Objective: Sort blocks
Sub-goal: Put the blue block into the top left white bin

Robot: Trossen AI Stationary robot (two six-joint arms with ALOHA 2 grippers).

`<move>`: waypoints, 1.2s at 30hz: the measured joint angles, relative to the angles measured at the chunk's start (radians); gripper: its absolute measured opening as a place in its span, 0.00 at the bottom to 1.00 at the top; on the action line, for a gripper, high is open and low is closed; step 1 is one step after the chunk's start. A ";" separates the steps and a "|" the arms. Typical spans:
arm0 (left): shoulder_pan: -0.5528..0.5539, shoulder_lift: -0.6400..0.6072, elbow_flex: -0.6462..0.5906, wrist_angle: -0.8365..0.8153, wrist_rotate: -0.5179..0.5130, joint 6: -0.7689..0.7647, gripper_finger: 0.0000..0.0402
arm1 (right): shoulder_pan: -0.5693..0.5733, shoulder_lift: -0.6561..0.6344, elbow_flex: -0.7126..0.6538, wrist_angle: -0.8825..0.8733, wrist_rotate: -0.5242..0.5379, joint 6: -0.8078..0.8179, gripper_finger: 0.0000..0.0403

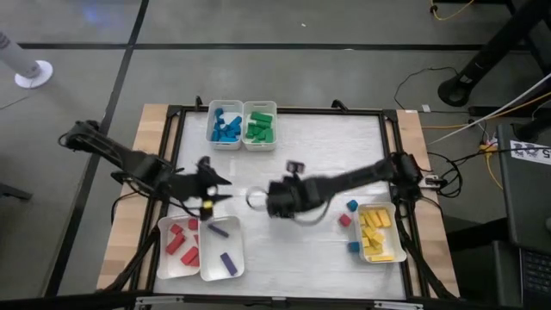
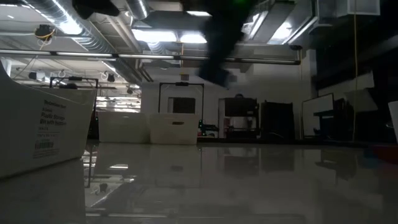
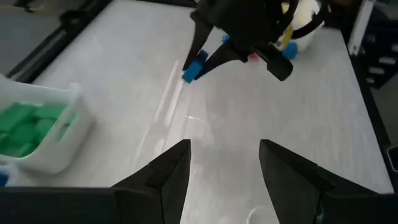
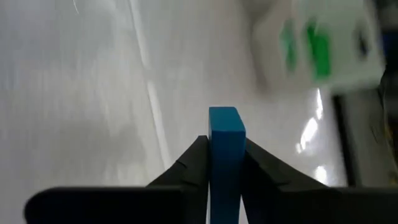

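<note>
Right wrist view is showing you the right fingers [image 4: 225, 163] pinching a blue block [image 4: 225, 155] above the counter [image 1: 318, 138], short of the blue tray [image 1: 225, 125]; left fingers [image 3: 225, 171] are idling open, so a slipping grip risks dropping it.

Place: a lab or workshop, as I see it.
Evidence: exposed ceiling ducts [image 2: 74, 28], strip lights [image 2: 168, 37], floor cables [image 1: 465, 129], storage bins [image 2: 174, 127].
</note>
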 joint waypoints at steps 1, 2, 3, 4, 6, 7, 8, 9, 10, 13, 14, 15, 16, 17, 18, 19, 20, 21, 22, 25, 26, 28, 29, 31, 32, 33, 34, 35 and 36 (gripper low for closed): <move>0.000 -0.030 0.000 -0.020 -0.011 -0.008 0.45 | -0.026 0.000 0.032 0.042 -0.010 -0.060 0.17; 0.001 -0.056 0.000 -0.039 -0.028 -0.011 0.45 | -0.052 0.000 0.060 0.088 -0.029 -0.120 0.18; 0.001 -0.077 0.000 -0.053 -0.050 -0.012 0.45 | -0.078 -0.001 0.086 0.138 -0.062 -0.177 0.18; 0.001 -0.096 0.000 -0.062 -0.072 -0.009 0.45 | -0.104 -0.001 0.111 0.194 -0.110 -0.234 0.17; 0.002 -0.124 0.000 -0.077 -0.112 -0.007 0.45 | -0.155 -0.002 0.152 0.312 -0.230 -0.330 0.15; 0.002 -0.136 0.000 -0.080 -0.129 -0.007 0.45 | -0.179 -0.002 0.170 0.369 -0.300 -0.364 0.14; 0.002 -0.147 0.000 -0.080 -0.141 -0.006 0.45 | -0.203 -0.002 0.187 0.418 -0.373 -0.388 0.14; 0.002 -0.160 0.000 -0.084 -0.148 -0.006 0.45 | -0.227 -0.002 0.203 0.465 -0.449 -0.404 0.13; 0.002 -0.174 0.000 -0.087 -0.155 -0.006 0.45 | -0.250 -0.002 0.217 0.511 -0.523 -0.415 0.13; 0.002 -0.221 0.000 -0.085 -0.167 -0.005 0.45 | -0.312 -0.002 0.251 0.619 -0.701 -0.417 0.16; 0.002 -0.239 0.000 -0.085 -0.174 -0.001 0.45 | -0.330 -0.002 0.260 0.650 -0.749 -0.413 0.17; 0.002 -0.258 0.000 -0.085 -0.185 0.009 0.45 | -0.346 -0.002 0.265 0.690 -0.791 -0.405 0.18; 0.002 -0.275 0.000 -0.084 -0.201 0.022 0.45 | -0.360 -0.002 0.266 0.736 -0.829 -0.391 0.18; 0.002 -0.291 0.000 -0.083 -0.222 0.028 0.45 | -0.374 -0.002 0.266 0.778 -0.866 -0.376 0.18; 0.002 -0.307 0.000 -0.081 -0.248 0.040 0.45 | -0.386 -0.002 0.266 0.817 -0.901 -0.361 0.17; 0.003 -0.320 0.000 -0.075 -0.276 0.054 0.45 | -0.397 -0.002 0.266 0.856 -0.935 -0.345 0.16; 0.003 -0.332 0.000 -0.061 -0.302 0.076 0.45 | -0.405 0.000 0.266 0.896 -0.968 -0.336 0.15; 0.003 -0.341 0.000 -0.040 -0.322 0.101 0.45 | -0.411 0.002 0.266 0.938 -1.001 -0.327 0.14; 0.003 -0.349 0.000 -0.015 -0.334 0.137 0.45 | -0.418 0.002 0.266 0.968 -1.033 -0.314 0.14; 0.003 -0.357 0.000 0.088 -0.338 0.273 0.45 | -0.423 0.003 0.266 1.030 -1.098 -0.289 0.15; 0.003 -0.357 0.000 0.120 -0.338 0.319 0.45 | -0.423 0.003 0.266 1.047 -1.108 -0.285 0.16; 0.003 -0.350 -0.001 0.184 -0.337 0.400 0.45 | -0.422 0.003 0.266 1.077 -1.126 -0.282 0.18; 0.003 -0.344 -0.001 0.215 -0.338 0.441 0.45 | -0.421 0.003 0.266 1.092 -1.139 -0.283 0.18; 0.003 -0.329 -0.001 0.276 -0.337 0.510 0.45 | -0.419 0.004 0.266 1.117 -1.161 -0.282 0.18; 0.002 -0.320 -0.001 0.301 -0.338 0.536 0.45 | -0.419 0.004 0.266 1.123 -1.161 -0.283 0.17; 0.002 -0.310 -0.001 0.323 -0.338 0.558 0.45 | -0.419 0.004 0.266 1.126 -1.161 -0.282 0.16; 0.003 -0.301 -0.001 0.339 -0.337 0.577 0.45 | -0.419 0.004 0.266 1.128 -1.161 -0.283 0.15; 0.003 -0.289 -0.001 0.351 -0.337 0.597 0.45 | -0.419 0.004 0.266 1.130 -1.161 -0.283 0.15; 0.003 -0.277 -0.001 0.358 -0.337 0.606 0.45 | -0.419 0.005 0.266 1.135 -1.161 -0.283 0.14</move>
